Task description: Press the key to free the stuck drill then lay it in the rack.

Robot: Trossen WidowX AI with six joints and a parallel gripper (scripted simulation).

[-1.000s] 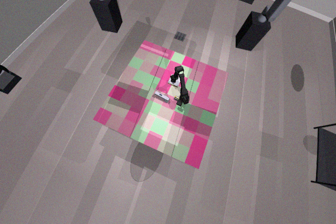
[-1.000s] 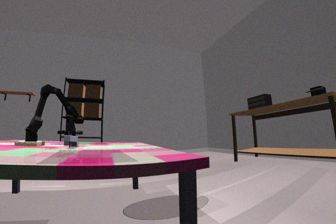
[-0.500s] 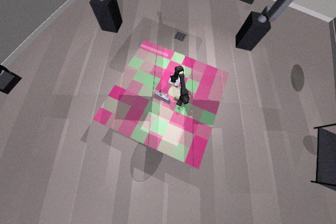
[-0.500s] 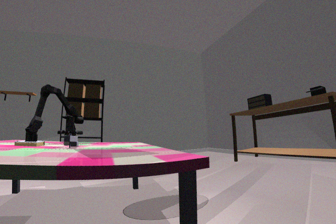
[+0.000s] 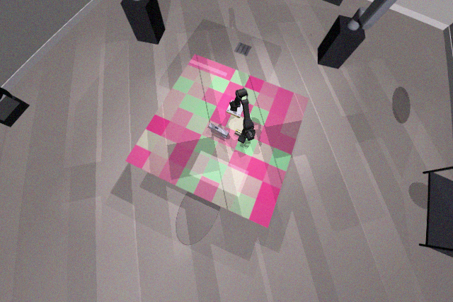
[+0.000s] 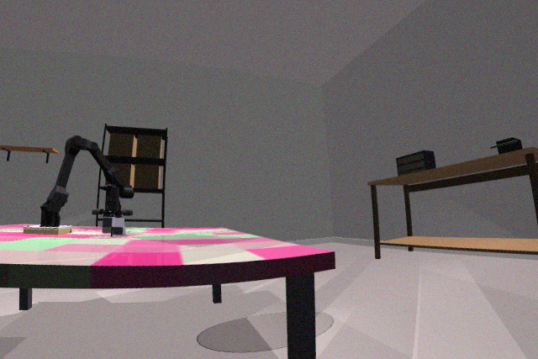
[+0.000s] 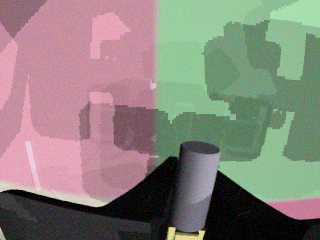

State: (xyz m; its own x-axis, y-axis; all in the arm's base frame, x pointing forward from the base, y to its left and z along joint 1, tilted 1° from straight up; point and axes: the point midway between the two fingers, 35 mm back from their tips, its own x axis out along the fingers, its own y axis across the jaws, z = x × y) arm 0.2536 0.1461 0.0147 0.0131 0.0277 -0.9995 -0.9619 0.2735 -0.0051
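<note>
Arm (image 5: 245, 110) (image 6: 65, 168): matte black, slim, chunky rounded joints
Gripper (image 5: 246, 135) (image 6: 112, 211) (image 7: 184, 166): black, angular, dark sloping edges
Base, seven o'clock of the elbow: black, blocky
</note>
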